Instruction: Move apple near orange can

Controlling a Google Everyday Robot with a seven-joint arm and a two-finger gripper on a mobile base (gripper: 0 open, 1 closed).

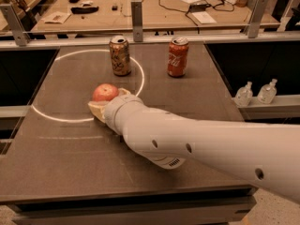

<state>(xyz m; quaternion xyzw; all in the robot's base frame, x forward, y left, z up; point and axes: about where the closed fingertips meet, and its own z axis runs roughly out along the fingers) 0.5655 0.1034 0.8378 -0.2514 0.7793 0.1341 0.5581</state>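
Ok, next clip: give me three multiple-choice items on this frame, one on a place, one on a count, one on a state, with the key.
1. Where is the apple relative to the orange can?
A. Touching it
B. Nearer the camera, apart from it
C. On top of it

2. How many drink cans are on the table?
A. One
B. Two
C. Four

3. How do the cans stand?
A. Both upright
B. Both on their sides
C. One crushed flat

Key:
1 B: bare tabletop lies between them, and the gripper is at the apple, on its near side.
2 B: the orange can and a red can.
3 A: both silver tops face up.
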